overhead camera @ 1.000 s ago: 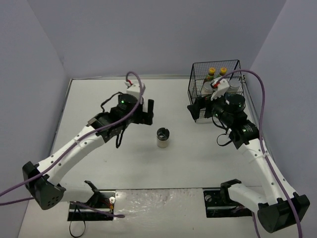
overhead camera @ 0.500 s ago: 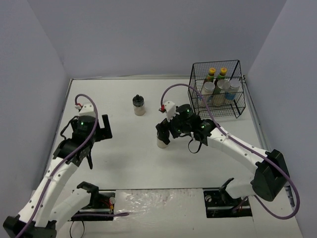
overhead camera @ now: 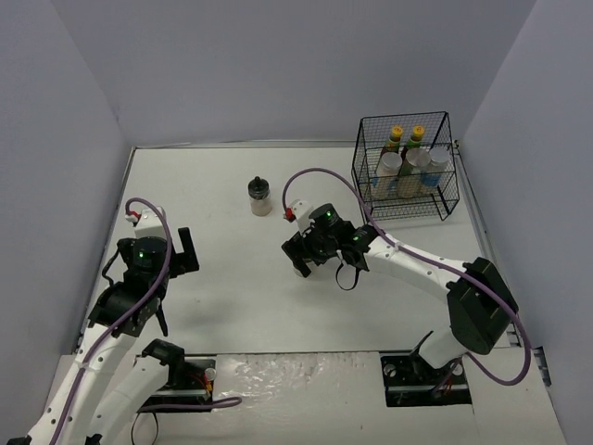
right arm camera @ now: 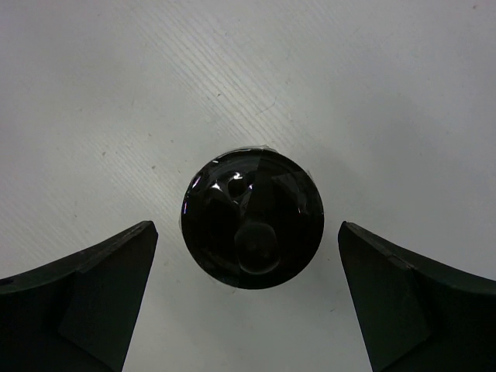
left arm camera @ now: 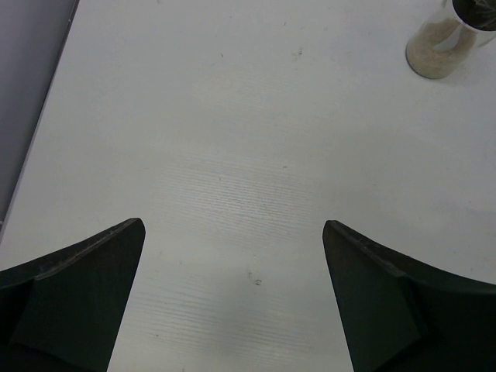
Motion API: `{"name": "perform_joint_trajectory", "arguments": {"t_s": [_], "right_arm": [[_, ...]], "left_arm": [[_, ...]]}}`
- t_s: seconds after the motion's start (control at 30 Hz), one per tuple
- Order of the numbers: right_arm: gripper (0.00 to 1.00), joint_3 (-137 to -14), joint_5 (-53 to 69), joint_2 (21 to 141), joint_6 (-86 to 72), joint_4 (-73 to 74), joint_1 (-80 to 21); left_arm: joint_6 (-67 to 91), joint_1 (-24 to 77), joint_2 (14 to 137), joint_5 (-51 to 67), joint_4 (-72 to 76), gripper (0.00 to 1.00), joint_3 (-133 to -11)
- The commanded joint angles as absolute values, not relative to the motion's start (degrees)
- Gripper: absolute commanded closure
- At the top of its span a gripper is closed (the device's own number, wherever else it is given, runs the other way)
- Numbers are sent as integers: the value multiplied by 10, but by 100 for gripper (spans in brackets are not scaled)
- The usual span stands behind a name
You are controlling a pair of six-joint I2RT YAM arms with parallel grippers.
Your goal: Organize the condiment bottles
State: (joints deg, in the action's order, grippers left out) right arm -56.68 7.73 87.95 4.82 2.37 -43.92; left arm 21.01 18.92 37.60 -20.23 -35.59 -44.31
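A white counter (overhead camera: 232,306) with a fine, streaky grain, seen from above with two white-and-black robot arms reaching over it.

The right hand (overhead camera: 301,255) hangs over a clear shaker (right arm camera: 253,218) and hides almost all of it in the overhead view. Only the right wrist camera shows it properly: a round, glossy black cap seen straight down. The cap sits between the two dark fingers (right arm camera: 85,294), which stand wide apart, with bare counter on each side and nothing touching. From that angle the cap hides the shaker's body.

The left hand (left arm camera: 232,232) is also spread wide and empty over bare counter. Its dark, wedge-shaped fingers run off the bottom edge of its own view. Ahead of this hand and to its right stands a second shaker (left arm camera: 443,43), upright and cut off by the corner of the frame. Pale grains show through its clear wall. The overhead view shows this shaker whole, black cap included.

Well apart from both hands, nearer the right one, a black wire basket (overhead camera: 408,209) holds five bottles packed close together. Two dark bottles (overhead camera: 397,133) with yellow caps stand at the back, and three pale jars (overhead camera: 414,159) with silver lids stand in front. Their labels are too small to read through the mesh.
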Motion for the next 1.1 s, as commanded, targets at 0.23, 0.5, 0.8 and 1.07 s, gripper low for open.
{"name": "perform_joint_trajectory", "arguments": {"t_s": [0.23, 0.5, 0.8, 1.07], "right_arm": [[28, -585, 60, 900, 54, -44, -440], [77, -570, 37, 878, 48, -42, -436], [100, -578, -42, 734, -27, 0, -330], [100, -643, -105, 688, -83, 64, -196]], "left_arm": [[193, 185, 390, -212, -320, 3, -456], [192, 185, 389, -207, -317, 3, -456], [189, 185, 391, -205, -316, 3, -457], [189, 183, 400, -197, -317, 3, -459]]}}
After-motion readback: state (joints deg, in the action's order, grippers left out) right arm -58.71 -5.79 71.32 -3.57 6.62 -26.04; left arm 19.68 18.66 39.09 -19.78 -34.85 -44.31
